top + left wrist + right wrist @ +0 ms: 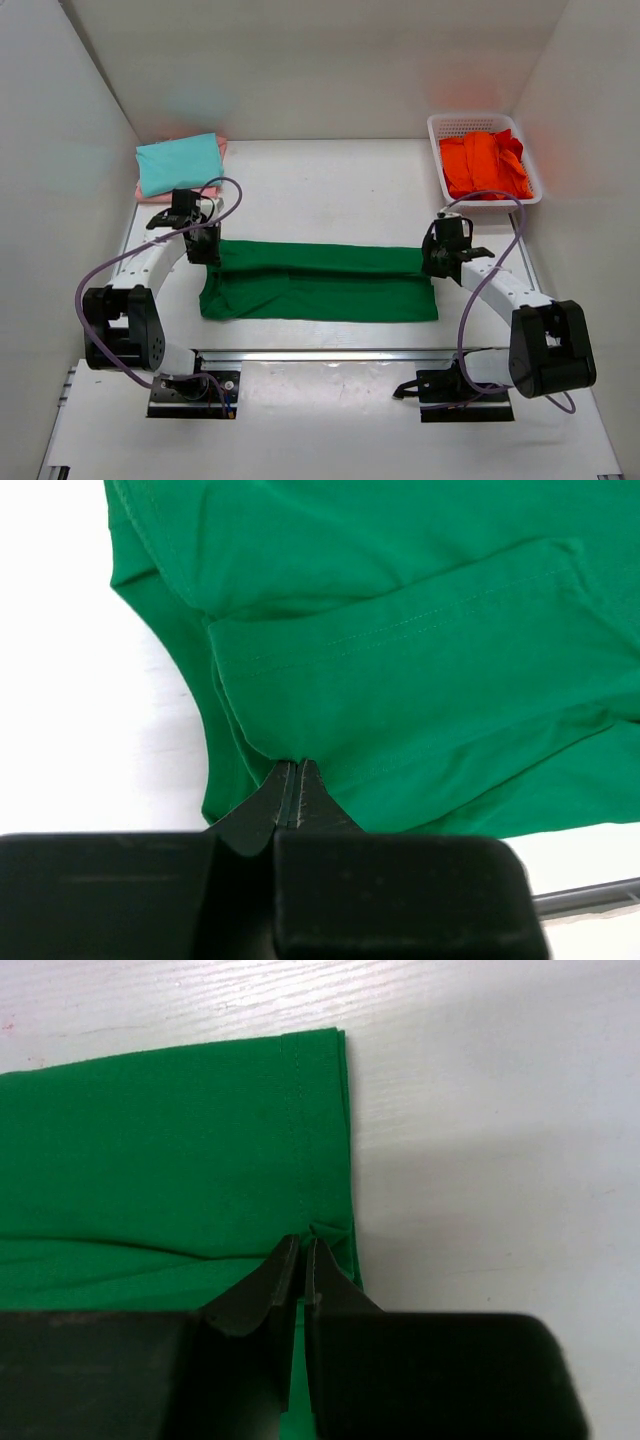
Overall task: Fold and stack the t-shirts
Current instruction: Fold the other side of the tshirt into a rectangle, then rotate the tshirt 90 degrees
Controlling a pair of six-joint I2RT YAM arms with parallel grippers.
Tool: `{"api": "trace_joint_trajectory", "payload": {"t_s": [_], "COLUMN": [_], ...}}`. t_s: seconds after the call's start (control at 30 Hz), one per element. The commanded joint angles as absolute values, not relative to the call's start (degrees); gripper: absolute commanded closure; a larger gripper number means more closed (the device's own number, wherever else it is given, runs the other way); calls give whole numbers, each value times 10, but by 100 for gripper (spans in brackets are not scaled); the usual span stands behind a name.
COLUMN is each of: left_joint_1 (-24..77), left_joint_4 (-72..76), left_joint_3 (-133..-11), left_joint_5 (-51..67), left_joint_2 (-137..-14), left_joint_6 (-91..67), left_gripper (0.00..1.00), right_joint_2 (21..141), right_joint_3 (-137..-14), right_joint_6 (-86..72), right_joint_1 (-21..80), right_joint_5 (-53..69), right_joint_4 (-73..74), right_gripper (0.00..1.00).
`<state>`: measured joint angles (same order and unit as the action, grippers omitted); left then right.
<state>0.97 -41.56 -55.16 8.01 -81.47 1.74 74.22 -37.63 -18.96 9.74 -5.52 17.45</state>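
A dark green t-shirt [320, 285] lies folded lengthwise into a long band across the middle of the table. My left gripper [205, 250] is shut on its far left edge; the left wrist view shows the jaws [293, 768] pinching a fold of green cloth [420, 660]. My right gripper [432, 262] is shut on its far right edge, pinching the hem corner [305, 1243] of the green cloth [150, 1150]. A teal t-shirt [178, 163] lies folded on a pale pink t-shirt [143, 190] at the back left. An orange-red t-shirt [485, 163] lies crumpled in the basket.
A white lattice basket [438, 130] stands at the back right by the wall. White walls enclose the table on three sides. A metal rail [330, 353] runs along the near edge in front of the arm bases.
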Motion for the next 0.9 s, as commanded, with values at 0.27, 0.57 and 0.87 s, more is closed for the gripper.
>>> {"api": "trace_joint_trajectory", "payload": {"t_s": [0.27,0.57,0.87], "left_joint_1": [27,113,156], "left_joint_4": [-414,-341,-306], "left_joint_3": [-539,-498,-580], "left_joint_5": [6,25,-47], "left_joint_2": [-699,-718,-951], "left_joint_6": [-39,-129,-215], "left_gripper": [44,67,81], "right_joint_2": [629,741,895], "right_joint_3": [-346,-430,-492], "right_joint_6": [-250,-174,-183], "right_joint_1": [126,134,144], "right_joint_5": [-79,-15,19], "right_joint_4": [200,141,191], "right_gripper": [52,100,99]}}
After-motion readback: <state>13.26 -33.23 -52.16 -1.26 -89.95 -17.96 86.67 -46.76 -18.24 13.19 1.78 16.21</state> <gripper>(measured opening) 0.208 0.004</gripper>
